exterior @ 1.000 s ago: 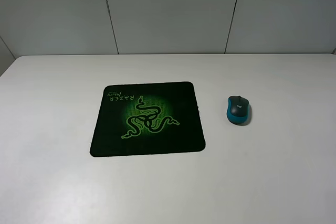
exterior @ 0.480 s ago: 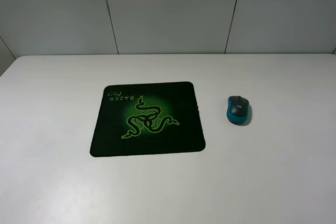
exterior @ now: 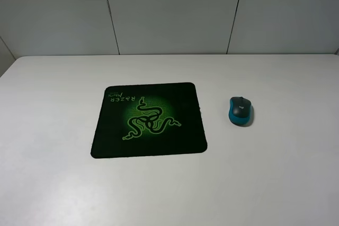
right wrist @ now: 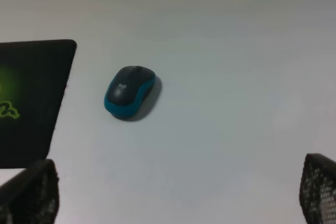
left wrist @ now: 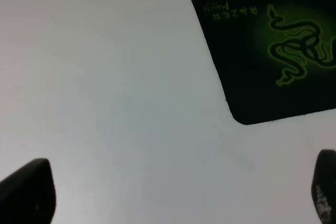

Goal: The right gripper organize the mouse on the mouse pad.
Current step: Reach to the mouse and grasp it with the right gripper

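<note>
Mouse (exterior: 241, 110) sits on the white table (exterior: 275, 173), near the right edge of the mouse pad (exterior: 148, 120) but apart from it. The right gripper (right wrist: 176, 192) hangs short of it, fingers (right wrist: 29, 192) spread wide and empty; the left gripper (left wrist: 176, 192) is equally wide beside the pad's corner. A good pick would likely straddle the mouse's blue sides, close across its narrow width, and lift it clear of the pad's edge before setting it down.

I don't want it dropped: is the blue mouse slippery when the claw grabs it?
Probably a bit: the mouse has a smooth, rounded shell, so it could slip from a pinch. It looks small, so likely light. Sitting flat on the white table, it should slide rather than roll.
</note>
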Tool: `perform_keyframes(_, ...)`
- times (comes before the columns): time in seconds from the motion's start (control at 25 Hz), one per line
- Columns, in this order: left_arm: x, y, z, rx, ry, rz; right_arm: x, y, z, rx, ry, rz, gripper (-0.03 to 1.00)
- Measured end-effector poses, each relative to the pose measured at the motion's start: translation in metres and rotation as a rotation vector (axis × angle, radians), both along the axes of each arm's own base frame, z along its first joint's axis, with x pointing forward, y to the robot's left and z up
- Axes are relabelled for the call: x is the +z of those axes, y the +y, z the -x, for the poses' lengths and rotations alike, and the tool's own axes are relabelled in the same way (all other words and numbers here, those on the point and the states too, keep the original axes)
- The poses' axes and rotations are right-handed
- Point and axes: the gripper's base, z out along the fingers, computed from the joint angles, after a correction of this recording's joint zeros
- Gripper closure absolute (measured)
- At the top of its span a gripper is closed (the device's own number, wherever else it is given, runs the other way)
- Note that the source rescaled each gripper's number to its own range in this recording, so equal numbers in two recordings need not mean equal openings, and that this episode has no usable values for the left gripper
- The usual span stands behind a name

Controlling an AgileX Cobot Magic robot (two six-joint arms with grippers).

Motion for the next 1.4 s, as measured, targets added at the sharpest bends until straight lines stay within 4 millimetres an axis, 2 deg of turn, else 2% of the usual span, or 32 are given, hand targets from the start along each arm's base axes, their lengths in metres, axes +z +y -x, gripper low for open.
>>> perform_keyframes(0.2,0.000,0.000,0.000,0.000,0.000,0.000,0.025,0.000,-0.028,0.011,0.106,0.016,-0.03)
perform_keyframes(0.36,0.000,0.000,0.000,0.000,0.000,0.000,0.037,-0.001,-0.059,0.022,0.211,0.030,-0.03)
perform_keyframes(0.76,0.000,0.000,0.000,0.000,0.000,0.000,0.052,-0.003,-0.140,0.023,0.395,0.023,-0.03)
perform_keyframes(1.08,0.000,0.000,0.000,0.001,0.000,-0.001,0.037,-0.003,-0.197,0.017,0.549,0.008,-0.03)
perform_keyframes(1.4,0.000,0.000,0.000,0.001,0.000,-0.001,0.017,0.024,-0.252,0.044,0.670,0.059,-0.03)
